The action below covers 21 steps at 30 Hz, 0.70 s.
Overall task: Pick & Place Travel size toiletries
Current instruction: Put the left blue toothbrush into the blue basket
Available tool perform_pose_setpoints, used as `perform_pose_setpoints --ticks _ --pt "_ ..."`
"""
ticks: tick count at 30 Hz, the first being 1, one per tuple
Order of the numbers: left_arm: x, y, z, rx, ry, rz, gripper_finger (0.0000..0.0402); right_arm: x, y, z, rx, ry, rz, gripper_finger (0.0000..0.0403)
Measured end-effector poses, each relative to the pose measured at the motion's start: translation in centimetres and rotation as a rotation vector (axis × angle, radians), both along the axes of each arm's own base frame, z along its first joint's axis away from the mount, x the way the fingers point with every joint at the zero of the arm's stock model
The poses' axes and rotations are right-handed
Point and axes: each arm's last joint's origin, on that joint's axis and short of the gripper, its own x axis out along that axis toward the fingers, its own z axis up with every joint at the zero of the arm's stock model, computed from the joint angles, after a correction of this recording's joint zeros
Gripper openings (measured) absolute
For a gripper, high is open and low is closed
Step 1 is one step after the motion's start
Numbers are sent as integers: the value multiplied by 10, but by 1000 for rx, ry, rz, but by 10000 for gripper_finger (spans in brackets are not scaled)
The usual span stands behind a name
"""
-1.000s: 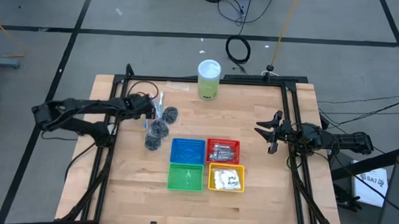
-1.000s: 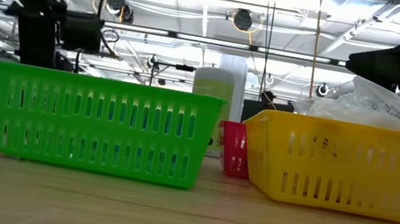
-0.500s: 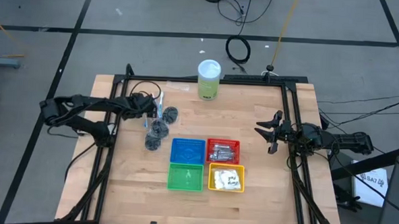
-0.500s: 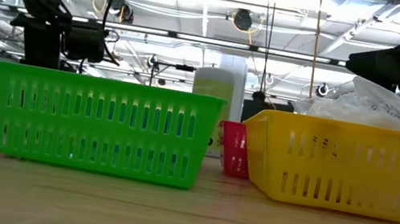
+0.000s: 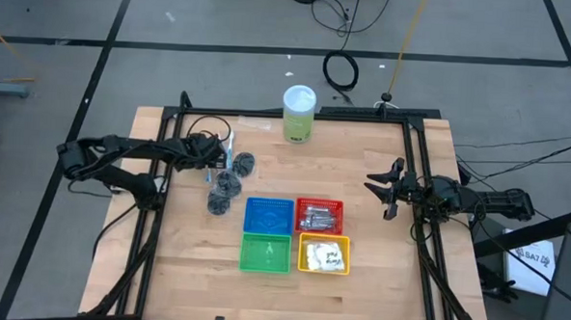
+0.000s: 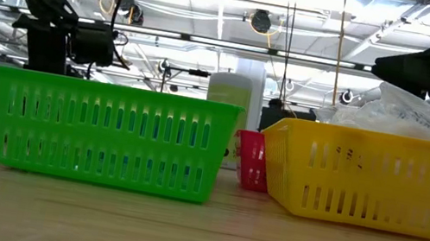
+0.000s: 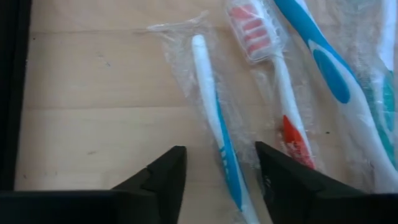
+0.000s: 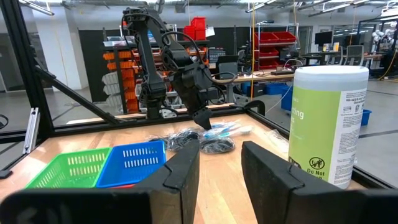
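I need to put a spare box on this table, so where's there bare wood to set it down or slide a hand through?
Free: the front strip of table below the green basket and yellow basket, and the stretch between the red basket and the right gripper. Crowded: the back-left, where the left gripper hangs over wrapped toothbrushes beside grey puffs.

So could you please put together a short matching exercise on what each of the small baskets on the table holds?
Things:
1. red basket
2. yellow basket
3. green basket

Contents:
a. white sachets
b. shiny silver tubes
c. nothing visible inside

Pairs: 1-b, 2-a, 3-c
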Motion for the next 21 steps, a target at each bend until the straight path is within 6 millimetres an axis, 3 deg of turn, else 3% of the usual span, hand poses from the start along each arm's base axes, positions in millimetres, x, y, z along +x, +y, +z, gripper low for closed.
perform_pose_setpoints --ticks 21 --pt "4 3 0 24 -44 -24 43 0 0 0 0 0 0 110"
